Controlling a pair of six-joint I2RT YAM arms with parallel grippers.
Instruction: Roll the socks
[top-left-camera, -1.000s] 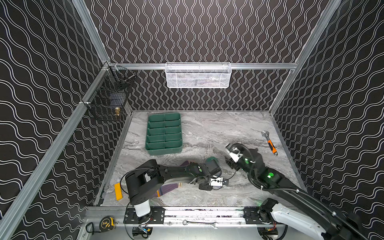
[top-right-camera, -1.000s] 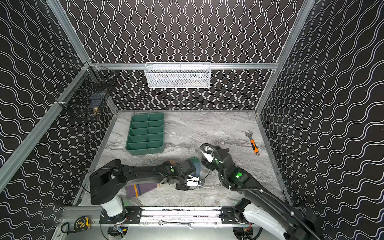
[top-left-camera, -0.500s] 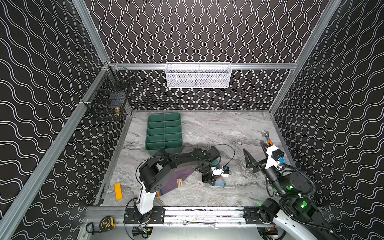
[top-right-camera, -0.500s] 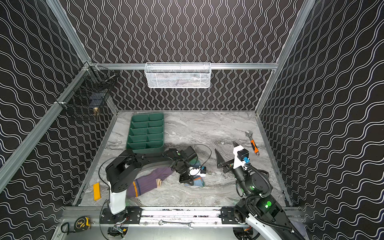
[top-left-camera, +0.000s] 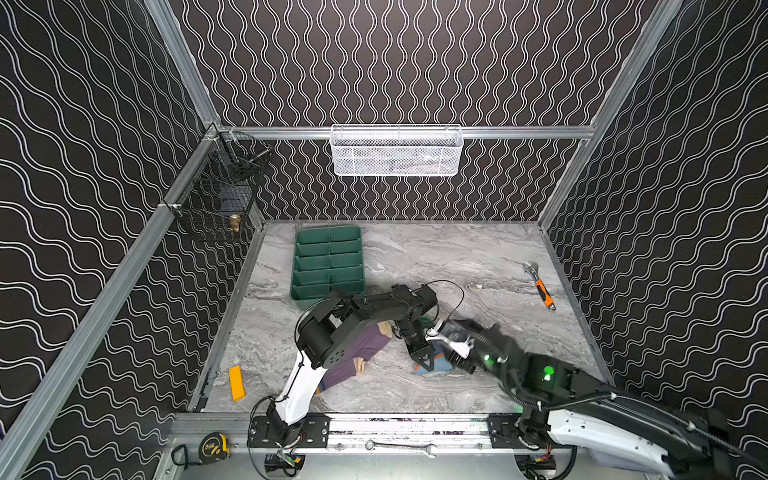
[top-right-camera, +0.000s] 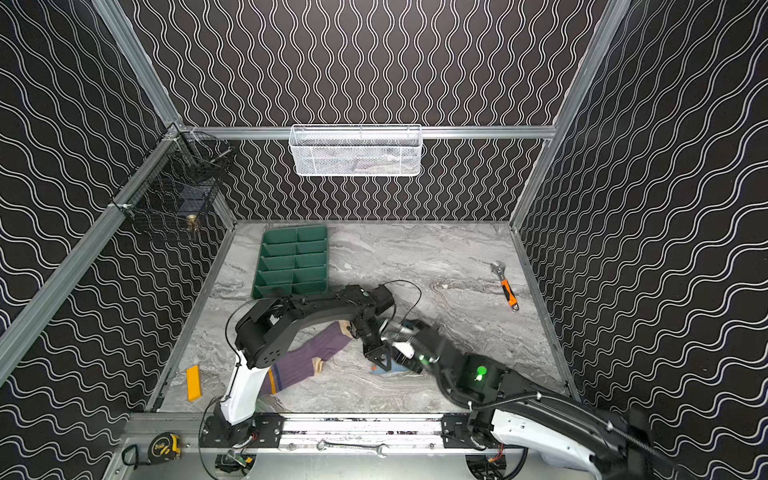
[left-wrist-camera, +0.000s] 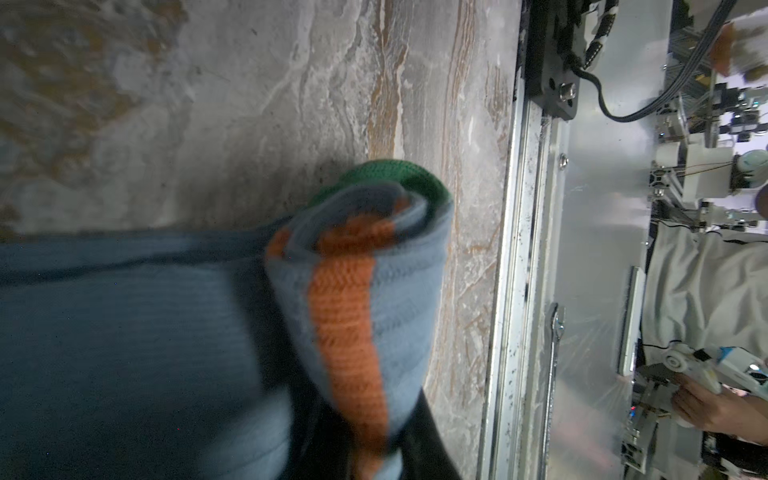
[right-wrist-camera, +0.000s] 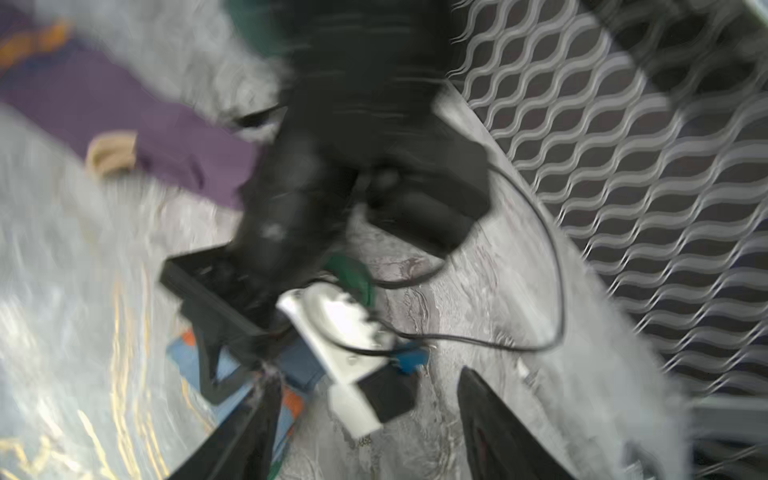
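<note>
1. The left pincer (top-left-camera: 424, 359) is clamping the half-rolled ribbed blue sock (left-wrist-camera: 353, 291) with orange stripe, at five o'clock on the grey marbled desk (top-left-camera: 457, 257).
2. The right pincer (right-wrist-camera: 370, 386), blurred, seemingly apart, is hovering beside it; next, finishing this roll.

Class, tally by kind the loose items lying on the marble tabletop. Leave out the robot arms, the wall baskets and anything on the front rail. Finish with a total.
Socks: 2, the purple sock and the blue sock
Green divided tray: 1
Adjustable wrench: 1
Yellow block: 1
Total: 5
</note>
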